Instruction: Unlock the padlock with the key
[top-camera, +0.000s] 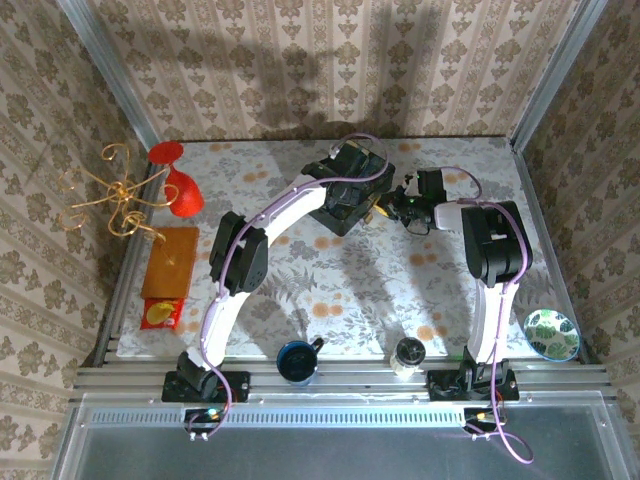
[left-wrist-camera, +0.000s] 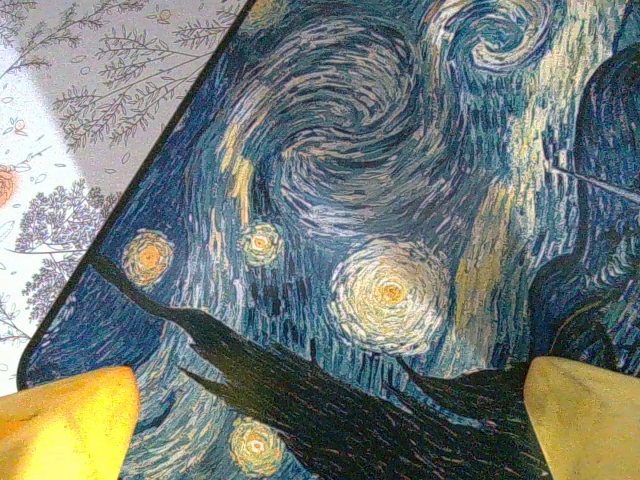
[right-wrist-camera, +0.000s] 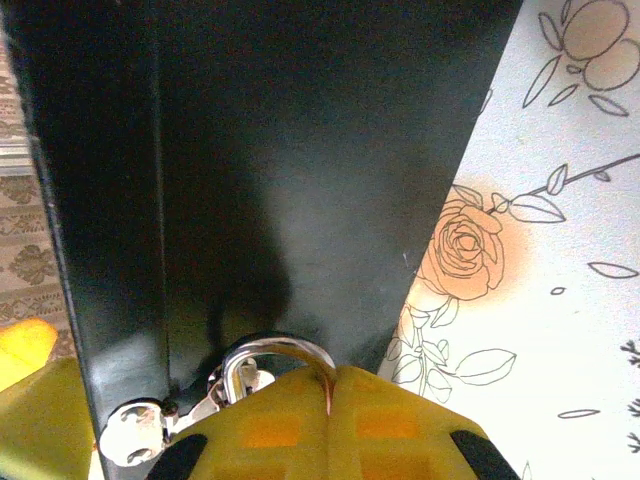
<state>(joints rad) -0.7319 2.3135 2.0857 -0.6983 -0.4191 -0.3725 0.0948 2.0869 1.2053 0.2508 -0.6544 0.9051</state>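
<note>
Padlock shackle (right-wrist-camera: 280, 352) between right gripper (right-wrist-camera: 330, 415) fingertips

Warm light spills over cream damask wallpaper (top-camera: 300, 60) on three sides, and a floral tablecloth (top-camera: 330, 290) covers the table below.

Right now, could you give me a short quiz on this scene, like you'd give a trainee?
1. True or false: the left gripper hangs open over the painted lid of the box.
2. Where is the bowl? A near right, B far left, C on the box.
3. What colour is the glass at the far left?
Key: 1 true; 2 A; 3 red.
</note>
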